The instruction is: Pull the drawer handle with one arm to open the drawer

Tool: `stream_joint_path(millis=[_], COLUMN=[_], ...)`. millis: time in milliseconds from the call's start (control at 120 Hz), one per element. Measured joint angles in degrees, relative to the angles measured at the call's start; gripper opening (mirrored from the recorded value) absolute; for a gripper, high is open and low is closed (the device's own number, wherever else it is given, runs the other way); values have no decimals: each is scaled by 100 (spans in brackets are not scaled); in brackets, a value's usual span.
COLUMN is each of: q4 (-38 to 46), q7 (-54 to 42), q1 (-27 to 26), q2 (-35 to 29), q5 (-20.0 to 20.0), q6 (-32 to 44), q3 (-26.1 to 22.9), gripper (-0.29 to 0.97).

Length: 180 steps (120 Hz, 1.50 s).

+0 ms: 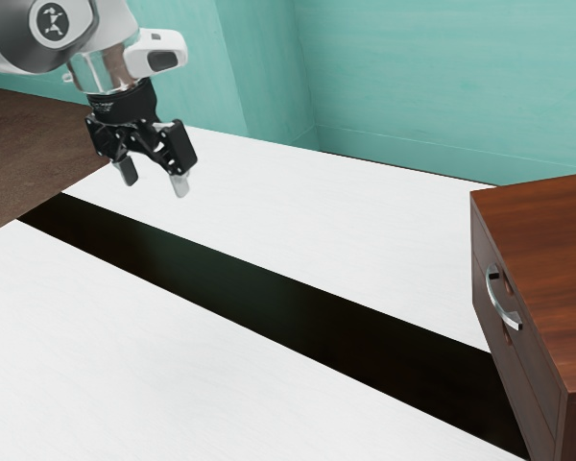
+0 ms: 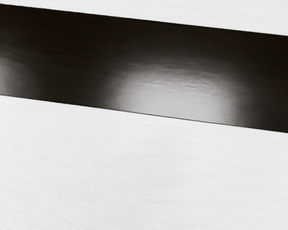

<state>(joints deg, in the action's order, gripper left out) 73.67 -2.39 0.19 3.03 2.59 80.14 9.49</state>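
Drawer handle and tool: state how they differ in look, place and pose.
The drawer handle is a silvery curved bar; the tool is black with pale fingertips. The handle sits on the dark wooden cabinet at the exterior view's right; the tool hangs at the upper left, above the table, open and empty.

Teal walls (image 1: 442, 67) behind a white table (image 1: 346, 221) crossed by a glossy black stripe (image 1: 269, 303).
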Motion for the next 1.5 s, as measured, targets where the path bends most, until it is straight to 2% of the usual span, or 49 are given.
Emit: stream_joint_path(millis=[233,333,400,700,817,950,1033,1150,1300,1400,1500], q4=[-56,-1104,-1386,-1428,-862,2243,3565,4110,4853,4970,4988], q7=[-30,-39,-44,-50,-45,104,328,771,1350,1644,1883], q1=[-23,-27,5,-254,-375,-261,-183,-155,-15,-4,-3], q2=[-39,-204,-418,-334,-306,-1372,-1986,-2426,-2686,-2662,-2491], q5=[12,35,44,31,46,-37,-402,-730,-1862,-2695,-3308], q6=[-11,-84,-151,-253,-170,982,1538,1999,2895,3665,4325], q3=[-4,-94,-242,-413,-428,-630,-689,-836,-978,-1168,-1458], gripper=[68,68,68,68,68,68,68,68,68,68,68])
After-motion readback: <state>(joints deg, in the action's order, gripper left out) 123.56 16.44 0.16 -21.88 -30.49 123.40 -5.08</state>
